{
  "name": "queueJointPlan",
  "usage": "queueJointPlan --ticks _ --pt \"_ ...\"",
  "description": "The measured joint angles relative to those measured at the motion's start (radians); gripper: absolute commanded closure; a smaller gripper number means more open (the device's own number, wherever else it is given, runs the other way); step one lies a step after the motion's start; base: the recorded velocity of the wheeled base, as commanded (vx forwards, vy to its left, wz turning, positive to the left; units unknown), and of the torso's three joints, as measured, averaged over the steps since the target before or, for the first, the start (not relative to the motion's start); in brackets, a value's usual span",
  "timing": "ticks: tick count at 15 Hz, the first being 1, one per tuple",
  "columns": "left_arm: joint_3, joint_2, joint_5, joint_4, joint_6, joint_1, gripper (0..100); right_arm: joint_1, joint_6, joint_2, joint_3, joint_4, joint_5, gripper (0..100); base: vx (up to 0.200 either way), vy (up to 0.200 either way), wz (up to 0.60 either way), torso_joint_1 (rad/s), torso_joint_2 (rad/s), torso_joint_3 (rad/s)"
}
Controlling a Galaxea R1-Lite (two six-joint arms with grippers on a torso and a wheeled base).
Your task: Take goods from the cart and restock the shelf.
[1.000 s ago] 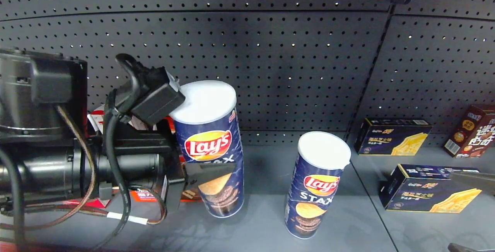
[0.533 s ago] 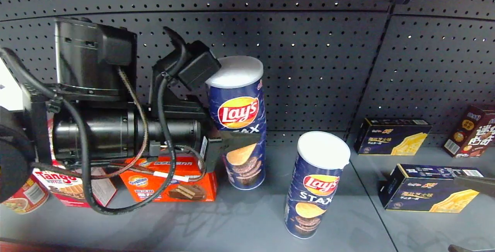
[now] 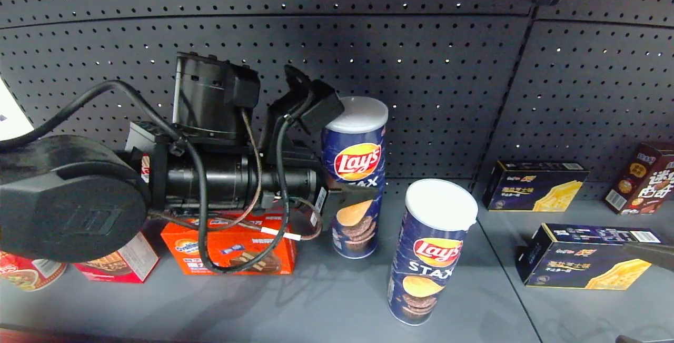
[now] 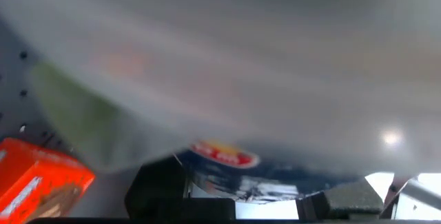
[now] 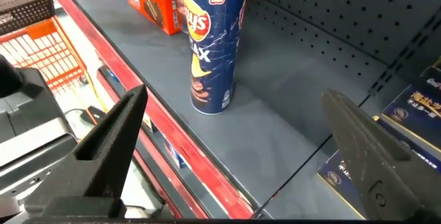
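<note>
My left gripper [image 3: 356,194] is shut on a blue chips can [image 3: 356,174] with a white lid, held upright near the pegboard at the back of the shelf [image 3: 326,301]. The can's base is at or just above the shelf floor. Up close, the held can [image 4: 227,158] sits between the left fingers. A second, matching can [image 3: 432,251] stands nearer the shelf's front, to the right of the held one. This standing can [image 5: 210,38] is ahead of my right gripper [image 5: 241,148], which hangs open and empty off the shelf's front edge.
Orange snack boxes [image 3: 231,245] and a red box [image 3: 118,264] lie under and left of the left arm. Dark boxes [image 3: 584,256] and a brown box [image 3: 640,179] fill the shelf's right bay. An orange cart [image 5: 34,45] stands below the shelf front.
My left arm has carried the held can to the right and deeper into the shelf, toward the pegboard. The standing can and the right arm have stayed put.
</note>
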Motion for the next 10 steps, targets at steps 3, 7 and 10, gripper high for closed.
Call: queueJointPlan --ticks 3,7,10 --pt "-0.049 0.056 0.001 -0.001 -0.016 0.0 100 0.001 0.01 -0.012 0.004 -0.002 -0.002 0 0.0 0.0 0.0 0.0 0.0 0.0" --pt "-0.114 0.132 -0.013 -0.024 -0.01 0.011 100 -0.001 0.011 -0.027 0.008 -0.001 -0.021 0 0.0 0.0 0.0 0.0 0.0 0.0" --pt "-0.144 0.186 -0.057 -0.075 0.001 0.032 100 -0.001 0.011 -0.032 0.014 -0.004 -0.023 0 0.0 0.0 0.0 0.0 0.0 0.0"
